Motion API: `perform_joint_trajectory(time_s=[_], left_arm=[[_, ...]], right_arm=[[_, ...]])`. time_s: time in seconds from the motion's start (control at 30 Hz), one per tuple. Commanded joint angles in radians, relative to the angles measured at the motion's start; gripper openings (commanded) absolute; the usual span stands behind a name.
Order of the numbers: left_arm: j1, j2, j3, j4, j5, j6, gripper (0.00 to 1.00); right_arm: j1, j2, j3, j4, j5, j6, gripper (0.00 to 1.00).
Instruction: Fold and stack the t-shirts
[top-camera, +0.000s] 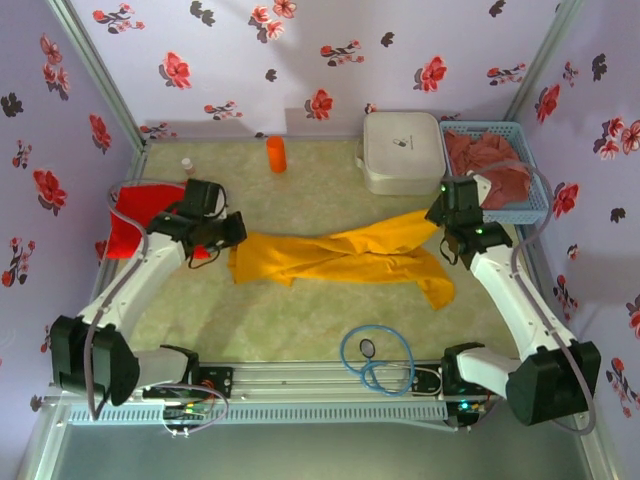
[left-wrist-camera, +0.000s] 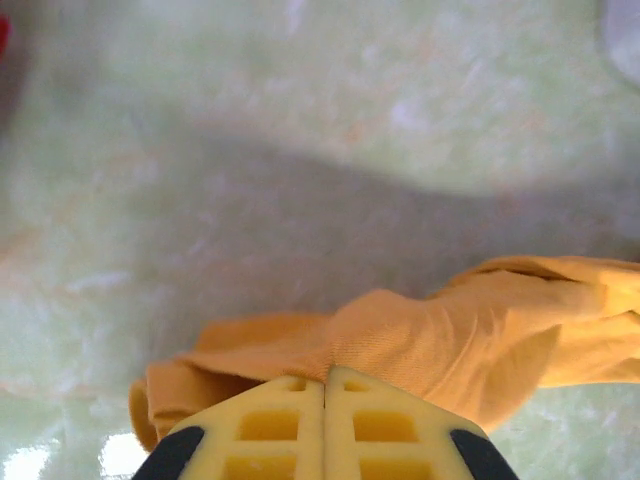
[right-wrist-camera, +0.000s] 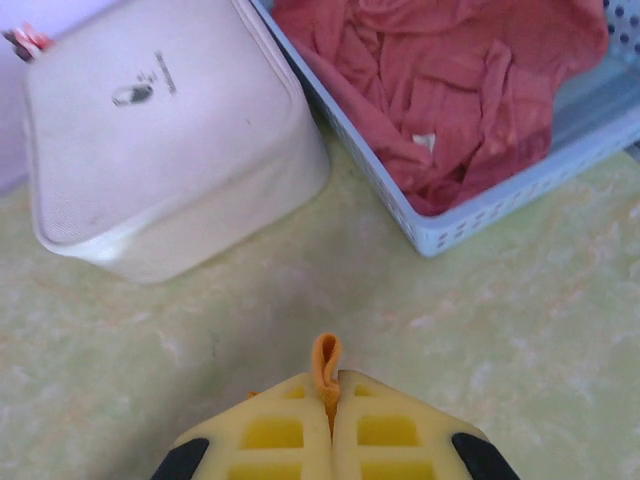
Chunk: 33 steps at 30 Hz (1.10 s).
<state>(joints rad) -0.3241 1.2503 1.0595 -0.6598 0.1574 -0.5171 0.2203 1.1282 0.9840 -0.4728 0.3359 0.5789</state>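
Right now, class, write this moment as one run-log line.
left pincer: shut on yellow t-shirt | right pincer: shut on yellow t-shirt | pink t-shirt: in blue basket | red t-shirt: table's left edge

The white case (top-camera: 402, 150) sits on a pale green marbled table (top-camera: 300, 320). Right of the case, a dusty pink t-shirt (top-camera: 487, 160) fills a light blue basket (top-camera: 532, 212); left of it, an orange cup (top-camera: 276, 154); nearer, a golden-yellow t-shirt (top-camera: 340, 258); far left, a bright red t-shirt (top-camera: 132, 218). Lilac walls (top-camera: 230, 50) carry red and dark flowers
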Motion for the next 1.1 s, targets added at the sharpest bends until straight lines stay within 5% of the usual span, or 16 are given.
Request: perform_joint_trajectory(time_s=[0.0,0.53,1.07], left_arm=[[0.003,-0.084,0.069,-0.085,-0.042,0.14,0.0],[-0.005,-0.406,-0.073,0.005,-0.034,0.19,0.01],[0.092,0.273,0.388,0.29,-0.077,0.338,0.03]], right_arm=[[-0.009,-0.049,0.042,-0.041,0.008,-0.014,0.0],[-0.011,-0.147,-0.008,-0.058,0.031,-0.016,0.0],[-0.097,0.338,0.325,0.083,-0.093,-0.014,0.0]])
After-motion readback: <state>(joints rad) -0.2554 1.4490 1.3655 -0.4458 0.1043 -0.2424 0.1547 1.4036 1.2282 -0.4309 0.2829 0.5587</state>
